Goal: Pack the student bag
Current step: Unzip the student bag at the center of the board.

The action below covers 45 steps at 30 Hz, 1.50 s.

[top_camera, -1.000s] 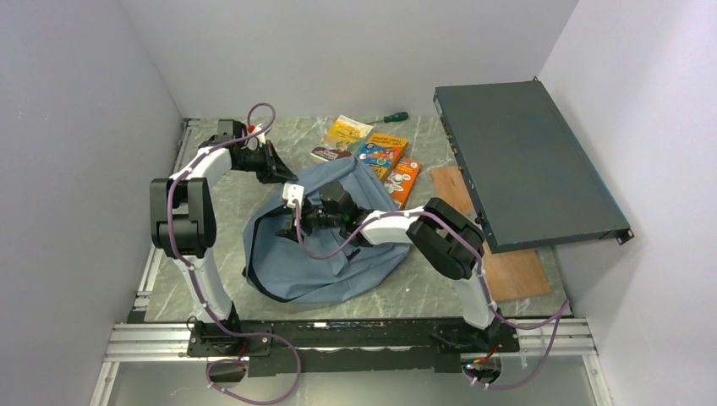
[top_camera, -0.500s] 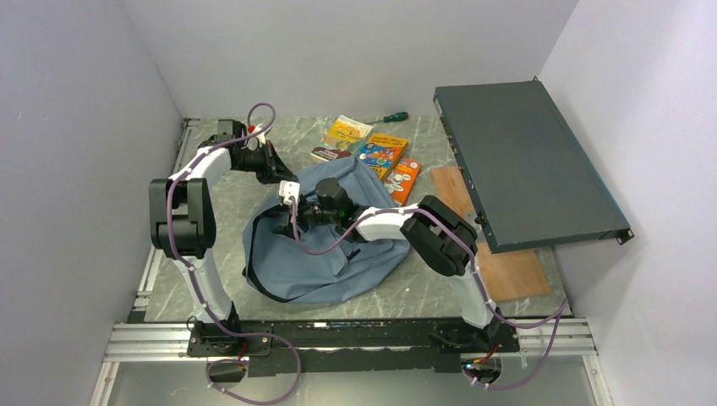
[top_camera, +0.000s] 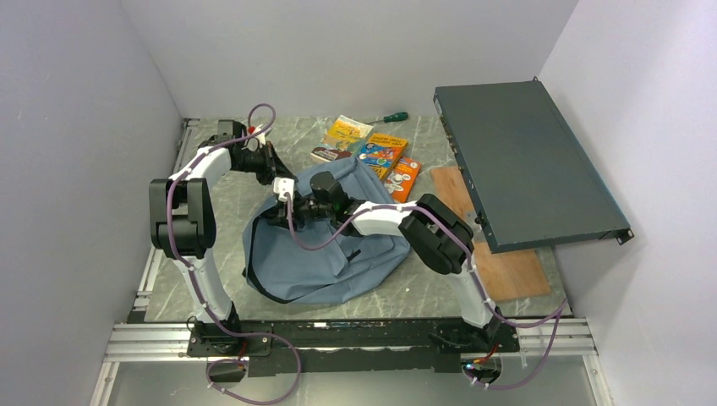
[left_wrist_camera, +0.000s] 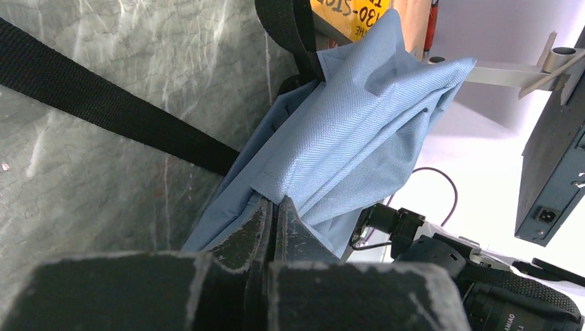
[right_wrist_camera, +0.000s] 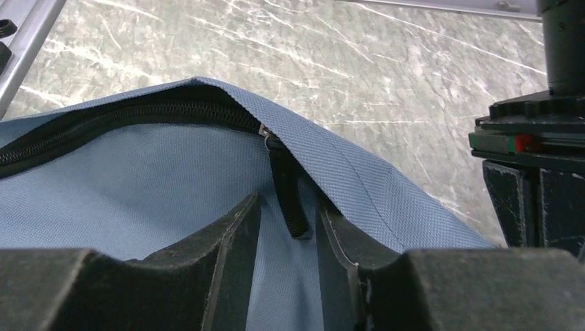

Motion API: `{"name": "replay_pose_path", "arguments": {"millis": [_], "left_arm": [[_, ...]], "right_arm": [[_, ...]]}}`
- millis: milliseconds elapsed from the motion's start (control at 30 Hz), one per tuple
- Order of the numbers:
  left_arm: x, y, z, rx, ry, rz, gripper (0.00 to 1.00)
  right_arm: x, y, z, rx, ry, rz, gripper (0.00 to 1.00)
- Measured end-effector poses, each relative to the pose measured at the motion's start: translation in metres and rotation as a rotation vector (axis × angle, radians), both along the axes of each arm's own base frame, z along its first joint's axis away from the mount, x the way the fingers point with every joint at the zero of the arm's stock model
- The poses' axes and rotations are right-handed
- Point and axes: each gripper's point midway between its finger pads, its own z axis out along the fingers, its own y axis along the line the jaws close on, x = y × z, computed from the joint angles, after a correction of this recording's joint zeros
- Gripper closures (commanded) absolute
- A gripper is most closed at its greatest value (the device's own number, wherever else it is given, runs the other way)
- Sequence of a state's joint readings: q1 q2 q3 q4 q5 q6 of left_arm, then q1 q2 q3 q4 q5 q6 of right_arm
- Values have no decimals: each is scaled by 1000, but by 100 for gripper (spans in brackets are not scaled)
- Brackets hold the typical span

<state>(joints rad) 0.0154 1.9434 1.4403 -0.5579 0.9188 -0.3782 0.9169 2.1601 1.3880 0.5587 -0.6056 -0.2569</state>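
Bag (top_camera: pixel 321 262): grey-blue, fine twill weave; strap (left_wrist_camera: pixel 103 110) and zip pull (right_wrist_camera: pixel 290 200) black.
Worktop (top_camera: pixel 228 211): grey-green marble, white veins.
Box (top_camera: pixel 524 161): dark grey.
Board (top_camera: pixel 516 271): reddish-brown wood.
Books (top_camera: pixel 382 152): orange, yellow, multicoloured print.
Screwdriver (top_camera: pixel 395 117): green handle.
Arms (top_camera: pixel 380 222): white and black; cables (top_camera: pixel 190 254) purple.

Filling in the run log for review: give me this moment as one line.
left gripper: shut on student bag fabric | right gripper: open, jaws either side of zipper pull, not gripping
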Motion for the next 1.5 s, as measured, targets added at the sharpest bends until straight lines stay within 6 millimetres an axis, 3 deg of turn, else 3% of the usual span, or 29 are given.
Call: {"name": "replay_pose_path", "arguments": {"millis": [367, 800, 967, 1067, 1333, 1500], "left_arm": [[-1, 0, -1, 5, -6, -8, 100], [-2, 1, -1, 8, -4, -13, 100], [-2, 4, -2, 23, -1, -7, 100], [0, 8, -1, 32, -2, 4, 100], [4, 17, 1, 30, 0, 28, 100], [4, 17, 2, 23, 2, 32, 100]], "right_arm": [[-3, 6, -8, -42, 9, 75, 57], [7, 10, -14, -78, -15, 74, 98], [4, 6, -15, -88, 2, 54, 100], [-11, -4, -11, -95, 74, 58, 100], [-45, 0, 40, -18, 532, 52, 100], [-47, 7, 47, -8, 732, 27, 100]]}}
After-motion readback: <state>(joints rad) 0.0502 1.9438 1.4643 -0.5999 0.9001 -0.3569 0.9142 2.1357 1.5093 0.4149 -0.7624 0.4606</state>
